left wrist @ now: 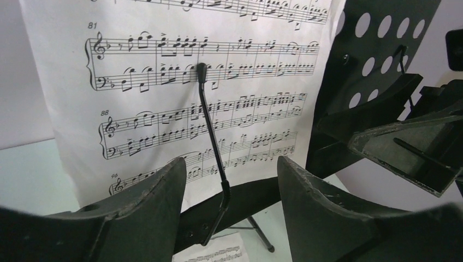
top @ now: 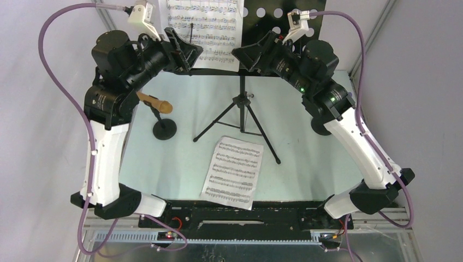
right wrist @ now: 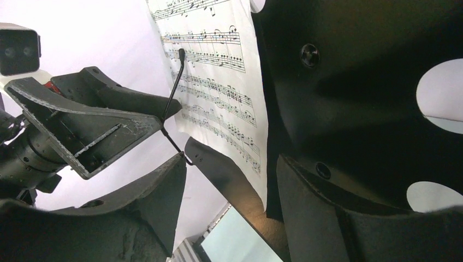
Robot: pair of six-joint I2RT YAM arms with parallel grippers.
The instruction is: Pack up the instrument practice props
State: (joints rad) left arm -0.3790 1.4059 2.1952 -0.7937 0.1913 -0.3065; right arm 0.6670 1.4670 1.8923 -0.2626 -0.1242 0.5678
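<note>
Music rack (top: 273, 33), black and perforated, stands on its tripod legs (top: 240, 117) at the middle of the table's (top: 306, 158) far edge. One sheet-music page (top: 205, 24) leans against its left half, with a thin black wire arm (left wrist: 210, 142) crossing the page.

The left gripper (top: 188, 52) hangs at the rack's lower left, jaws spread wide and holding nothing. In its wrist view the rack's bottom ledge (left wrist: 245, 202) and the wire arm lie in the gap between the fingers (left wrist: 147, 213). I cannot tell whether either touches them.

The right gripper (top: 248, 57) hangs at the rack's lower middle, facing the left one, its jaws also wide and empty. Its wrist view shows the ledge running into the gap and the dark panel just behind one finger. Contact there cannot be made out.

A second sheet-music page (top: 233, 172) lies flat near the middle of the near edge, just in front of the tripod feet. Toward the left edge, a tan toy microphone (top: 155, 102) sits tilted in a small black round-based holder (top: 164, 129), well apart from both grippers.
</note>
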